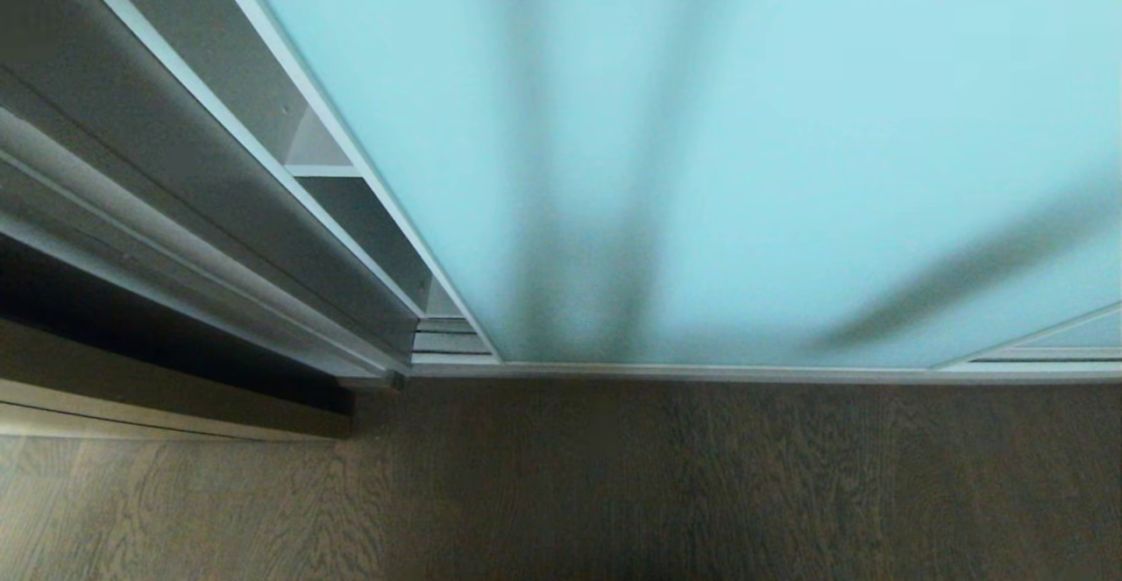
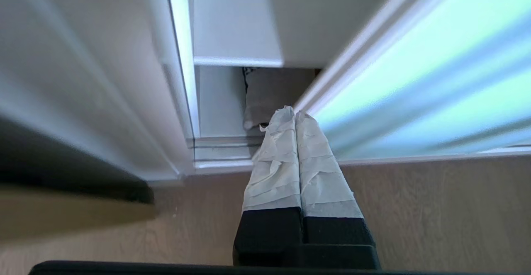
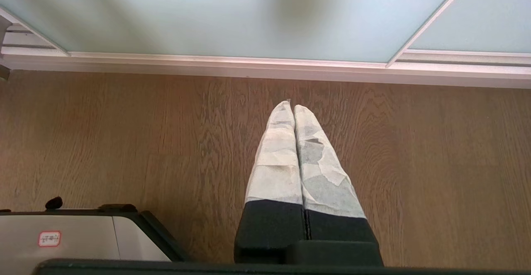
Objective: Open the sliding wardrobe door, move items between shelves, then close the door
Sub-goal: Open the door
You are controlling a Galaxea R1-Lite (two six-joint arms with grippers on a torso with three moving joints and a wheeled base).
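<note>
Both tools closed, empty, left tool at sliding wardrobe door edge, right tool over floor

Pale blue sliding wardrobe door; white shelves; brown wood-grain floor; white-taped left gripper with black base.

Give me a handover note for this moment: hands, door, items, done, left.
Left hand: shut, empty, pointing at the narrow gap beside the sliding wardrobe door.
Right hand: shut, empty, over the wood floor.
Door covers nearly the whole opening; only a slit on the robot's left shows shelves.
A cushion is partly visible low inside.
Done: nothing.
Left: open the door, move items, close the door.
</note>
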